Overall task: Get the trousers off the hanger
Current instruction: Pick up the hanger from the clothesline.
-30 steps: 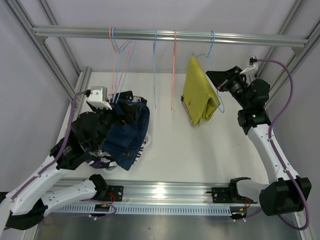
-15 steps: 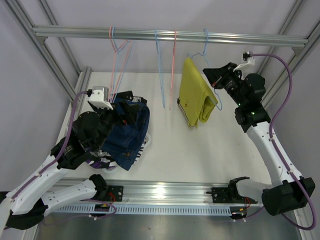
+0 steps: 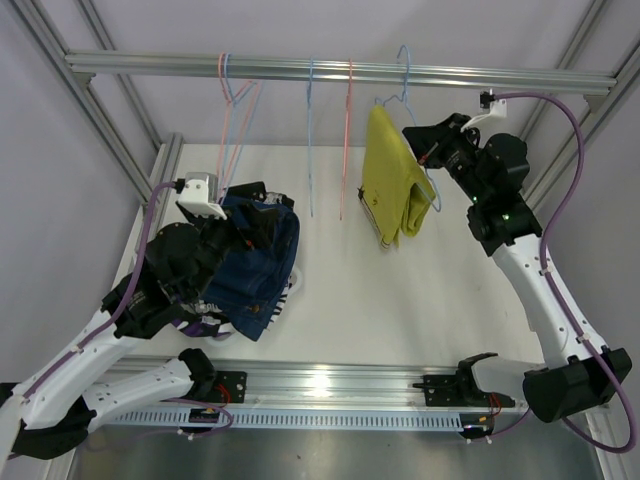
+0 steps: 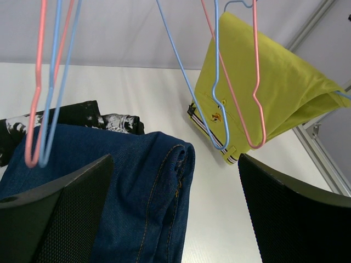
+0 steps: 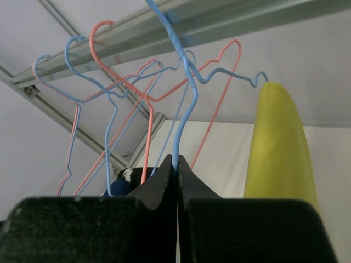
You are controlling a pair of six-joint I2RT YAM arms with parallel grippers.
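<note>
The yellow trousers (image 3: 392, 190) hang folded over a blue wire hanger (image 3: 403, 75) under the rail. My right gripper (image 3: 422, 142) is shut on this hanger's sloping right side; the jaws (image 5: 177, 164) are pressed together on the wire, with the yellow cloth (image 5: 279, 148) just to their right. My left gripper (image 3: 250, 210) is open and empty above a pile of trousers on the table. The navy pair (image 4: 126, 186) lies on top between its spread fingers (image 4: 55, 213). The black speckled pair (image 4: 82, 118) lies behind it. A purple-patterned edge (image 3: 195, 325) shows under the arm.
Empty hangers hang from the rail (image 3: 200, 65): a pink and blue pair (image 3: 235, 120) at left, a blue one (image 3: 310, 140) and a pink one (image 3: 347, 140) in the middle. Frame posts (image 3: 100, 120) stand at both sides. White table (image 3: 400, 300).
My right gripper has moved left and up with the blue hanger and the yellow trousers. The middle blue hanger swung and came back. My left arm has not moved.
</note>
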